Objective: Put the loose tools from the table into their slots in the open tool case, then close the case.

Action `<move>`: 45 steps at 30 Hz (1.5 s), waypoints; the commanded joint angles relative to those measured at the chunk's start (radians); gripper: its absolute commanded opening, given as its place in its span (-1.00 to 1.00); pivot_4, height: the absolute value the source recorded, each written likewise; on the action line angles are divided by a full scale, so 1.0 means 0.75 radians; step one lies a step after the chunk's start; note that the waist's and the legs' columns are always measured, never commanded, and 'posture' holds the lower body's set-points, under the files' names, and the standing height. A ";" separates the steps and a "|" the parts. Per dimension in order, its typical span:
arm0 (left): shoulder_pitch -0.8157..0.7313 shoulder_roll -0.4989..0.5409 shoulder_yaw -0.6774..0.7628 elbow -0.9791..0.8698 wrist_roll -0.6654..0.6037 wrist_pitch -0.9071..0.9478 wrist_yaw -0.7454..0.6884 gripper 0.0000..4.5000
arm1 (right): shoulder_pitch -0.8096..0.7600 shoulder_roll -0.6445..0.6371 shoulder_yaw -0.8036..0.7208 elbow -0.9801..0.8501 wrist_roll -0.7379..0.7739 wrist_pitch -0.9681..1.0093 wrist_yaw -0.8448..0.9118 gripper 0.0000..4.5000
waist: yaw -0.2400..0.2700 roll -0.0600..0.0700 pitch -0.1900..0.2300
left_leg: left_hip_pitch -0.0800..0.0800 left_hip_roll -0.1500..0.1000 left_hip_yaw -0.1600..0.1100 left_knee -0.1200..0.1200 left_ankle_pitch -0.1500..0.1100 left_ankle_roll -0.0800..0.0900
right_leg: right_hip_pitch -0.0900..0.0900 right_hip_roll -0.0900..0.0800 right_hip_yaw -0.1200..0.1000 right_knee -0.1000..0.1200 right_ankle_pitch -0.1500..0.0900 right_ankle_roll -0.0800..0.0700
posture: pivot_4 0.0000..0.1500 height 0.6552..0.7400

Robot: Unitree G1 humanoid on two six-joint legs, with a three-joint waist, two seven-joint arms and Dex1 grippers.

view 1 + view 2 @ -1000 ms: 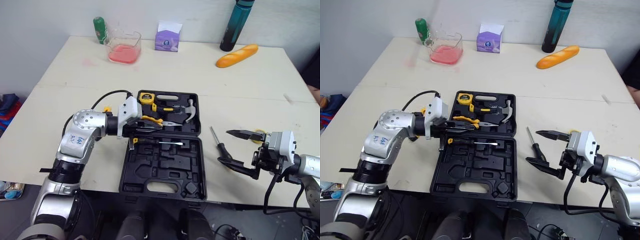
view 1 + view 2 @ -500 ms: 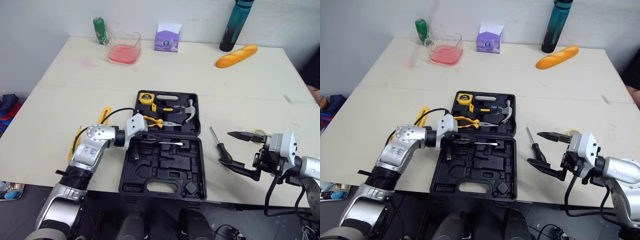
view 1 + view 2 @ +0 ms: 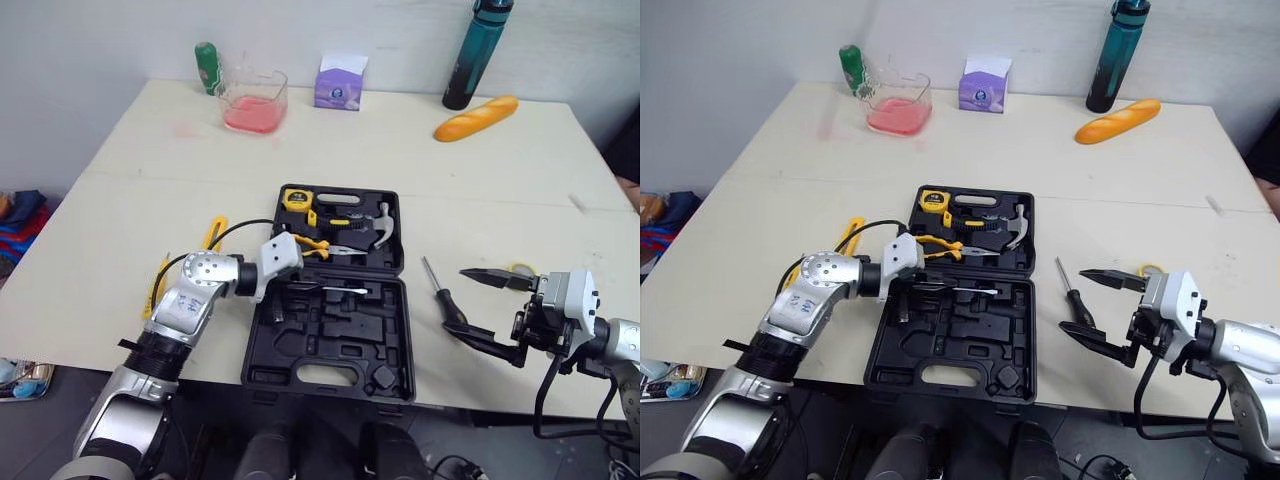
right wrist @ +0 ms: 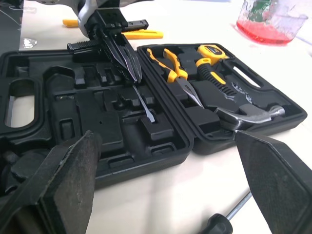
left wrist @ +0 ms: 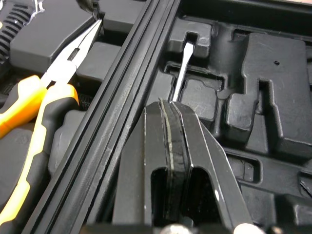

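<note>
The left pincer (image 5: 168, 105), fingers pressed together, is laid on the handle of a flat screwdriver (image 5: 181, 66) in the near half of the open tool case (image 3: 385, 330), apparently to seat it in its slot. Near the worktop's (image 3: 500, 190) front edge, the right pincer (image 3: 457, 300) is spread wide about a second screwdriver (image 3: 430, 272), judged next for pickup.

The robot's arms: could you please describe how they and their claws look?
Both arms are built of rounded silver segments. The left arm bears blue handwritten marks, and a black cable loops to its white wrist block. The right arm ends in a white block too, with black cables hanging below. The left claw and right claw each have two long, tapered black fingers.
</note>
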 commanded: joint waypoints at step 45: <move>0.831 0.449 1.357 0.239 -0.386 -0.332 0.297 0.99 | 0.336 0.272 -0.730 0.924 -0.109 -0.706 -0.320 1.00 | -0.007 0.012 0.005 | -0.005 0.001 0.002 -0.022 -0.009 0.001 | -0.006 0.000 0.000 -0.021 0.002 0.003 | 1.00 1.00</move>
